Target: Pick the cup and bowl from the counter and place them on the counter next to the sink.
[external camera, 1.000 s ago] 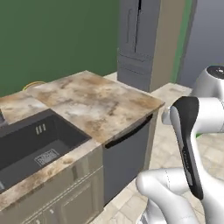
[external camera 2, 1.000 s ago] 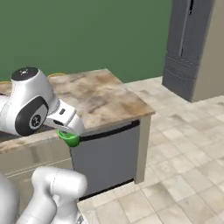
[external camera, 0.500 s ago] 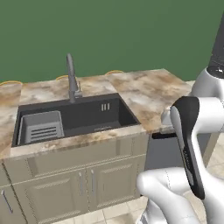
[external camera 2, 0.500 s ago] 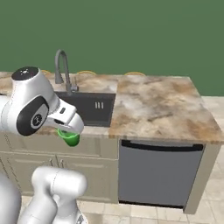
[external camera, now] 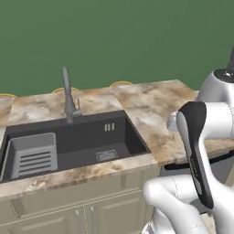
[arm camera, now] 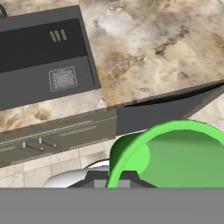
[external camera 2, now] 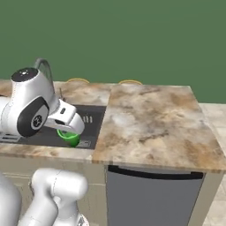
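Gripper (external camera 2: 69, 132) is clamped on the cup (external camera 2: 69, 138), carrying it in front of the sink (external camera: 87, 141), beside open counter (external camera 2: 150, 119). Cup looks light, rigid, probably slick; rim pinch is the best hold.

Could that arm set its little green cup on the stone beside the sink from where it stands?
Probably yes. The gripper is shut on the cup just short of the sink, and the counter alongside looks bare.

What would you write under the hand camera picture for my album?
Small bright green cup held in the gripper in front of marbled stone counter beside dark grey sink.
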{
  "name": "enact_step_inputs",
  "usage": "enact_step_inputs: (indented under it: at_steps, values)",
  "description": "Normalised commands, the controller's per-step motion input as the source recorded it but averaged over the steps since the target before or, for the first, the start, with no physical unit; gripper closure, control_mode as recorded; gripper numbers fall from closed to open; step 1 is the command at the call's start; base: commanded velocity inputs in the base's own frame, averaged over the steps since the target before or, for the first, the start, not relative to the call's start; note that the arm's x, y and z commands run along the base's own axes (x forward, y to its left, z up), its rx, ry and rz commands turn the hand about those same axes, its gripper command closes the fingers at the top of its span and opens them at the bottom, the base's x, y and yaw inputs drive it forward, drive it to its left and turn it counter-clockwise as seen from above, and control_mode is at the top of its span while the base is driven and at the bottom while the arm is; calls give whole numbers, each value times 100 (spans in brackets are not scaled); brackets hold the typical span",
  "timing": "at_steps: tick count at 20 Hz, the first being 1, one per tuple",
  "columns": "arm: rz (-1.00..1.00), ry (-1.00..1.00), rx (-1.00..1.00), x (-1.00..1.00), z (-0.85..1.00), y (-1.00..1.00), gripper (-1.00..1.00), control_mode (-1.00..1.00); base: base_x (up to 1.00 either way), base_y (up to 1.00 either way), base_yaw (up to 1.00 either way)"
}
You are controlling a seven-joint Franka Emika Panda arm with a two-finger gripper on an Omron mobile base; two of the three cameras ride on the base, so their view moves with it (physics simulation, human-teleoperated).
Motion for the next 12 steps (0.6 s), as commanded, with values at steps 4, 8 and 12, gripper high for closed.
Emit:
enact_step_inputs:
  at_steps: [4,8,12]
  values:
    - [0,0,0,0,0,0,100,100,91,-54,0]
    - [0,0,0,0,0,0,100,100,51,-44,0]
    - [0,0,0,0,0,0,100,100,3,-2,0]
